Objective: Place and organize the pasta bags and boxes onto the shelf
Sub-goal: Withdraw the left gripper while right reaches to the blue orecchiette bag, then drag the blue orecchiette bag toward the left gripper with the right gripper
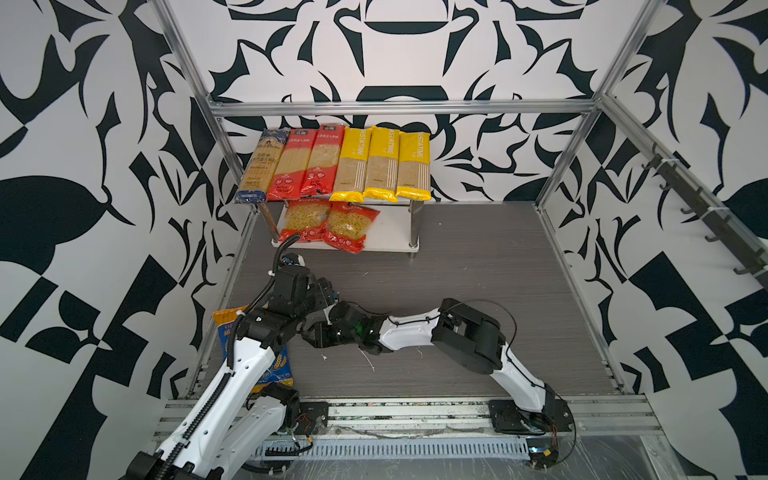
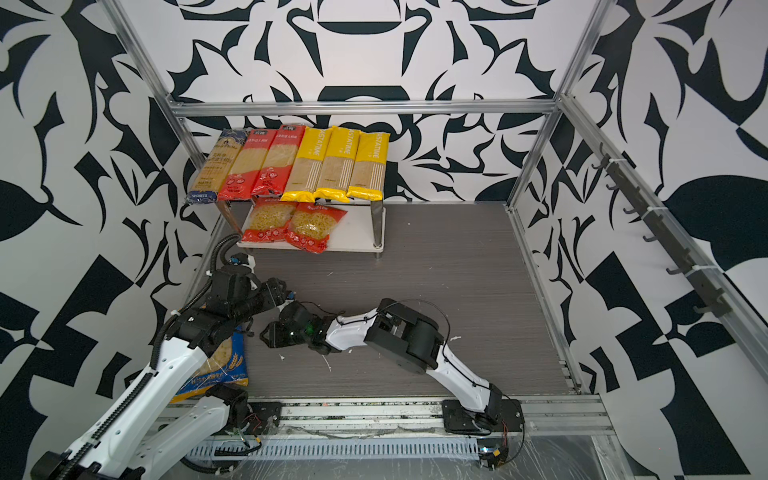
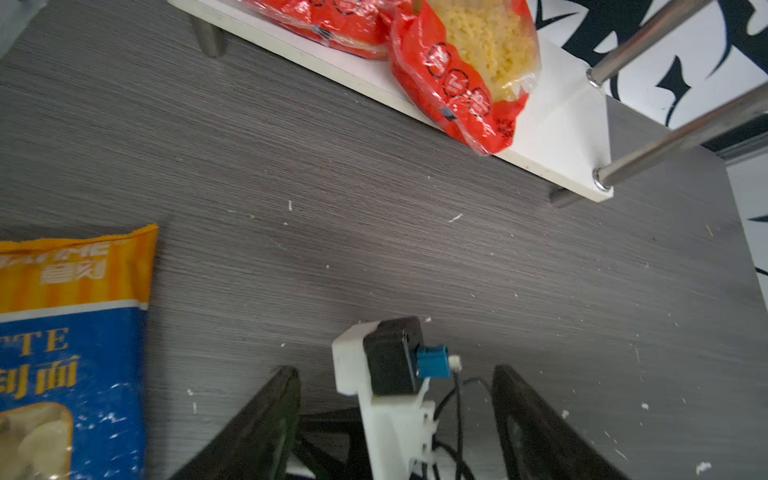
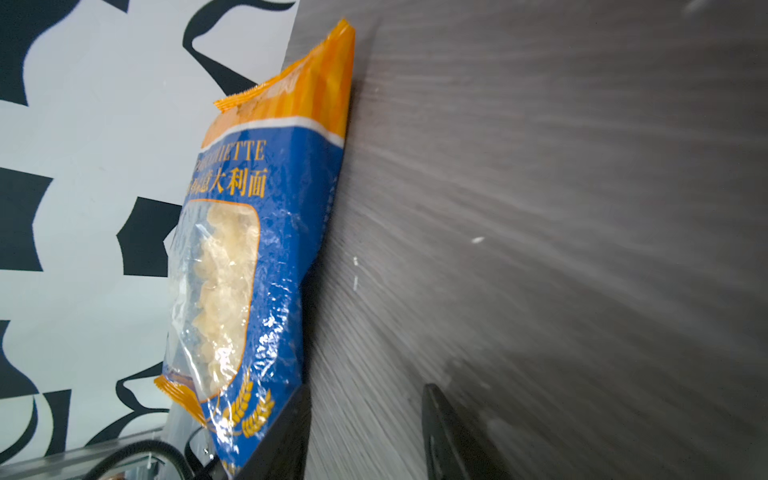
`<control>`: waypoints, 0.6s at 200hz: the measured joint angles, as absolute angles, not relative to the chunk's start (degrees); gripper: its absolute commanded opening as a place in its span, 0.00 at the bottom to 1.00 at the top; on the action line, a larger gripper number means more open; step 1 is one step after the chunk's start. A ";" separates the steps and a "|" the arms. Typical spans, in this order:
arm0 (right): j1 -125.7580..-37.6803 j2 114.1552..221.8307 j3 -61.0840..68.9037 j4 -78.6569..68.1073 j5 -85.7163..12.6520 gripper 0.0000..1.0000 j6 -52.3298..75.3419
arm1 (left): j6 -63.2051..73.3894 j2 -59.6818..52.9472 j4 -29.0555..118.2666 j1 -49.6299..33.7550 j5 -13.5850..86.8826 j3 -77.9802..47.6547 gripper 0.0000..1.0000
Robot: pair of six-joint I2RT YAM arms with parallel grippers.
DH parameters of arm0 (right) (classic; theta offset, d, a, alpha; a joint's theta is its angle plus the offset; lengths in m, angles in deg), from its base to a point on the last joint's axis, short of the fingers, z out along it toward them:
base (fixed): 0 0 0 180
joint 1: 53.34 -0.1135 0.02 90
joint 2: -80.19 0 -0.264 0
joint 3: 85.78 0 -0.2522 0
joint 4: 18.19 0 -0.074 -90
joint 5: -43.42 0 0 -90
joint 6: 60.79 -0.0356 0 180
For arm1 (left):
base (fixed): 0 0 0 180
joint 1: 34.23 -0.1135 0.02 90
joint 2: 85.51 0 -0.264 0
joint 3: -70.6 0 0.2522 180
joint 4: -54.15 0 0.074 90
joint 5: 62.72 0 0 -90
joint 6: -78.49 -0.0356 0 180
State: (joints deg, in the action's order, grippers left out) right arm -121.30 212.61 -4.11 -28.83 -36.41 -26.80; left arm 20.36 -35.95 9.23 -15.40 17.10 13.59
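Almost done: six long packets fill the top tier of the shelf, and two short red packets lie on the lower board, whose right part is bare. One blue-orange pasta packet is off the shelf, flat on the surface at the near-left corner, partly under the left arm. Its long axis runs roughly front-to-back, a little tilted, with the orange seal end toward the shelf. The left pincer is wide open and empty and points toward the shelf; the packet lies off to its side and behind it, a bad angle. The right pincer reaches across the middle, jaws partly open with nothing between them. The packet lies just beside one finger, long edge facing it; I cannot tell if they touch. The right arm looks better placed, coming side-on across the short width, though the left arm overhead may get in the way. The next move probably needs the pincer shifted over the packet's edge, then closed on the plastic. The bag looks slippery with loose pasta inside, so it could sag or slide.
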 measured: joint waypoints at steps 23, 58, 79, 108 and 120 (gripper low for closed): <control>-122.31 215.83 -8.46 -29.24 -36.59 0.49 -29.80 | 20.69 -34.44 8.62 -19.40 19.29 12.63 0.78; -123.27 221.55 -17.45 -28.78 -36.34 0.50 -32.97 | 21.11 -33.85 8.20 -21.47 21.58 9.05 0.78; -123.68 225.49 -23.11 -28.59 -36.02 0.50 -34.61 | 21.06 -33.57 8.53 -21.47 22.65 6.62 0.78; -124.23 229.70 -30.10 -27.67 -35.47 0.48 -35.98 | 21.09 -33.57 9.03 -21.47 23.81 6.32 0.78; -124.45 231.13 -32.55 -26.80 -35.16 0.44 -36.31 | 21.09 -33.61 9.12 -21.47 24.18 6.34 0.78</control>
State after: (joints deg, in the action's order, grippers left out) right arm -124.45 231.13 -32.55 -26.80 -35.16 -36.31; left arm 21.09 -33.61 9.12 -21.47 24.18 6.34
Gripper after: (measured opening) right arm 0.473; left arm 0.781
